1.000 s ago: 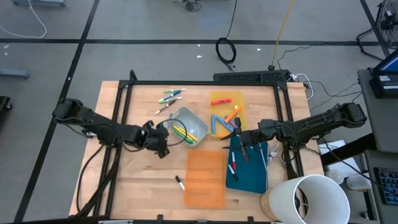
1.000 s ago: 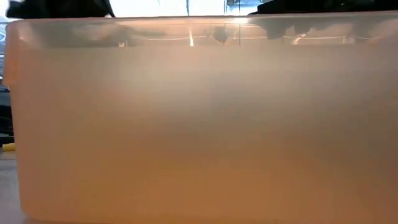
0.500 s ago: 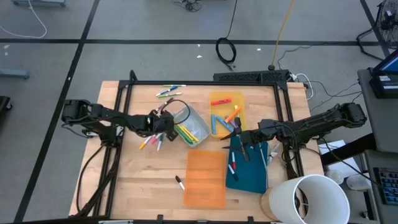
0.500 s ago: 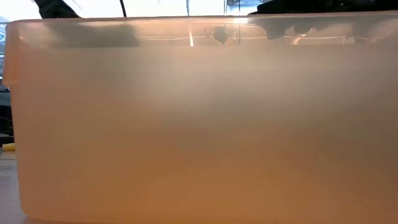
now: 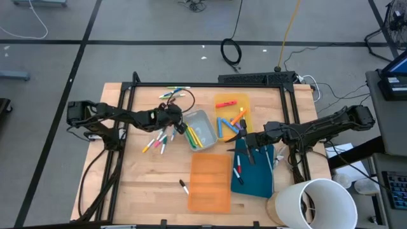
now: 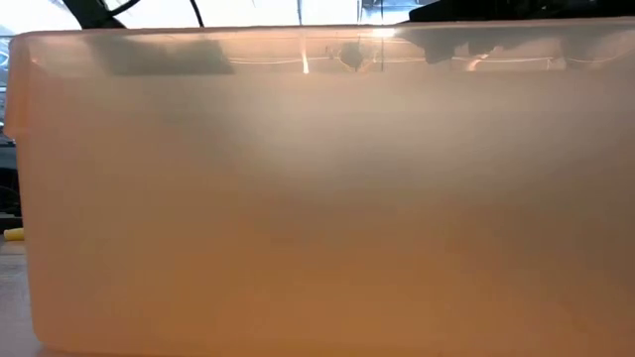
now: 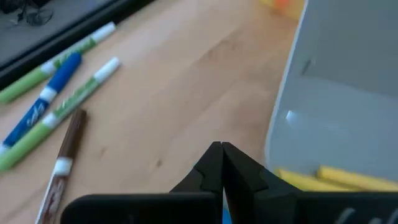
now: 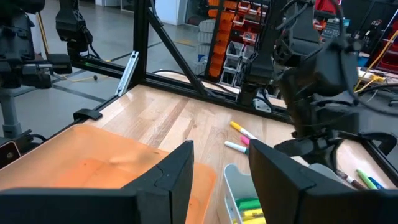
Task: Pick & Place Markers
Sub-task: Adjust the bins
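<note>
My left gripper is shut and empty, at the far left corner of a grey tray that holds yellow and green markers. Several loose markers lie on the wood to the tray's left. Green, blue and brown ones lie farther back. My right gripper hangs open and empty over the far end of a teal tray with markers. A yellow tray holds blue and orange markers. My left gripper stands shut, slanting down, close beside the grey tray's left wall. I cannot tell whether it touches the wall.
An orange tray lies near the table's front and its wall fills the low view. A black marker lies to its left. A white bucket stands at the near right corner. A black frame borders the table.
My left gripper has swung from the grey tray's near left side toward the far edge, staying shut and tipping downward. Several markers now show on the wood where it had been. The grey tray has turned a little on the table.
</note>
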Robot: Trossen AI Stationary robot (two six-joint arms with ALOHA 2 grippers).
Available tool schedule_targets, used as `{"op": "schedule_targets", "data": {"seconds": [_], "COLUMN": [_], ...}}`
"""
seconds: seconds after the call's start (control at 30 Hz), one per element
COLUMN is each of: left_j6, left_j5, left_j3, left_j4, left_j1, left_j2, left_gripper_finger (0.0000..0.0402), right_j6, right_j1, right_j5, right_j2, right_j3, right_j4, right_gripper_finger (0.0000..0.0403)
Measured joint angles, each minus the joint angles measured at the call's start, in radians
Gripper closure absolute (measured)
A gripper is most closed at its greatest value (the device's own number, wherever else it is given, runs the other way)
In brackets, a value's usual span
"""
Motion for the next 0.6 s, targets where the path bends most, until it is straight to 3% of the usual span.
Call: {"op": "schedule_targets", "data": {"seconds": [0.2, 0.33, 0.5, 0.6], "left_j6": [0.066, 0.080, -0.011, -0.081], "left_j5": [0.051, 0.050, 0.102, 0.023], "left_j3": [0.000, 0.001, 0.001, 0.001], "left_j4": [0.090, 0.065, -0.026, -0.103], "left_j1": [0.056, 0.080, 0.043, -0.014], "left_j2": [0.006, 0.002, -0.013, -0.013], "left_gripper_finger": [0.0384, 0.0384, 0.0397, 0.0398], "right_j6": [0.000, 0.003, 0.002, 0.001], "right_j1": [-0.001, 0.000, 0.000, 0.000], "right_j5": [-0.001, -0.001, -0.001, -0.001], "right_j2": [0.000, 0.000, 0.000, 0.000], "right_j3": [0.000, 0.000, 0.000, 0.000], "right_j4": [-0.003, -0.005, -0.011, -0.026], "right_gripper_finger": [0.0261, 0.0261, 0.0261, 0.0261]}}
